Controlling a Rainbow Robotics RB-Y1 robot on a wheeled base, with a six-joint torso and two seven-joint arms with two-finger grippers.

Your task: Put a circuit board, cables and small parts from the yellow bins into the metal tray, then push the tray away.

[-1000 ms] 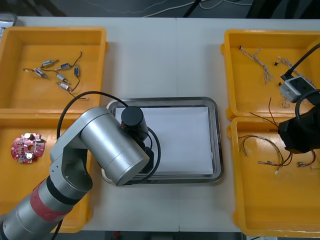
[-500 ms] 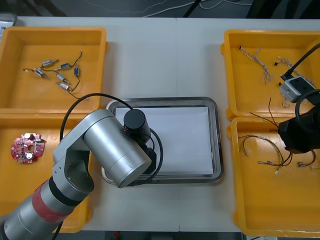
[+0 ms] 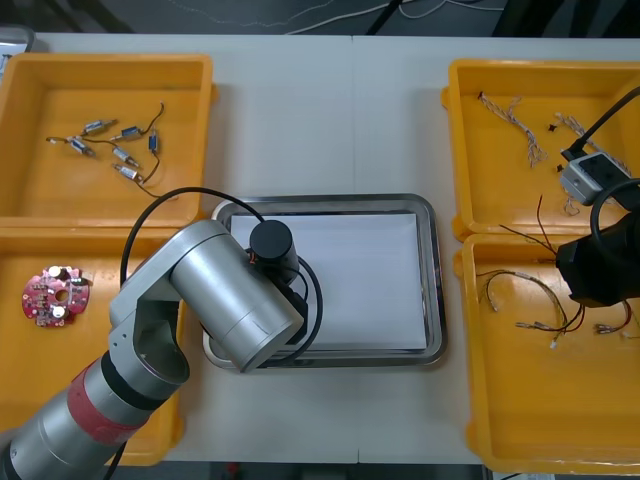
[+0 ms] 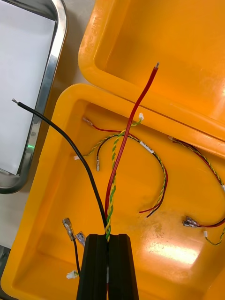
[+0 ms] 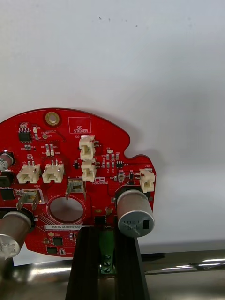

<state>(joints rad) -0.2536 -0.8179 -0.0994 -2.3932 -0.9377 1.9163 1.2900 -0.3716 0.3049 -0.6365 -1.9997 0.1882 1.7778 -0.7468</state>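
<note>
At the metal tray's (image 3: 437,300) seven o'clock corner, our left gripper (image 5: 107,236) clamps a round red circuit board (image 5: 70,154) over the white lining, not yet released. At three o'clock our right gripper (image 4: 108,241) pinches red and black cables (image 4: 114,178) above their yellow bin (image 4: 154,262). The small metal parts (image 3: 108,147) at ten o'clock and the push are left.

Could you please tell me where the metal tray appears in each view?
Front view: tray at mid-table, between yellow bins.
Right wrist view: tray beside the cable bin below the right claw.
Left wrist view: tray beneath the circuit board the left claw holds.
Shared landmark: its white lining.
</note>
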